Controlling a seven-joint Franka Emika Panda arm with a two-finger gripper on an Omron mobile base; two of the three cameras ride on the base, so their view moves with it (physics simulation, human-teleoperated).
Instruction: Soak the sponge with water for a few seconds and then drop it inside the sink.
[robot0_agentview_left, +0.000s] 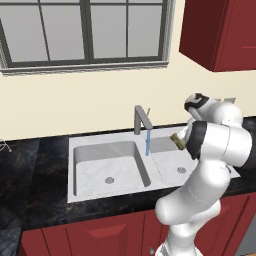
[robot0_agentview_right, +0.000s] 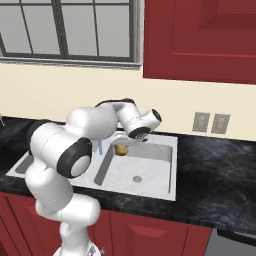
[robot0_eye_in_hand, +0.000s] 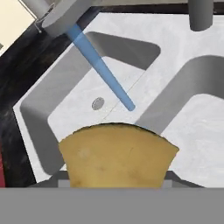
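- One sink (robot0_agentview_left: 95, 145), light marbled, set into the dark bench (robot0_agentview_left: 35, 175); it has two basins, each with one round drain.
- One grey square tap (robot0_agentview_left: 142, 119) stands at the back rim of the sink, between the two basins.
- One stream of water (robot0_agentview_left: 148, 142), thin and bright blue, runs straight down from the tap's spout. In the hand view it ends on the ridge that divides the basins.
- One sponge (robot0_agentview_left: 177, 140), a small yellow-olive lump, hangs in the air over the right basin, above the sink and not resting in it.
- In the left base view the sponge sits to the right of the water, near it but apart from it. In the hand view the end of the stream lies just beyond the sponge's far edge, with a strip of sink showing between them.
- One tool (robot0_agentview_right: 121, 148), narrowed onto the sponge, which sits between its fingers. The fingers themselves are mostly hidden behind the sponge in the hand view.
- In the right base view the tool points down over the right basin, with the sponge at its tip.
- One window (robot0_agentview_left: 85, 32) on the cream wall behind the sink.
- Red wall cabinets (robot0_agentview_right: 200, 40) hang above the bench, and red cabinet fronts run below it.
- Two grey wall outlets (robot0_agentview_right: 211, 122) sit side by side on the wall to the right of the sink.
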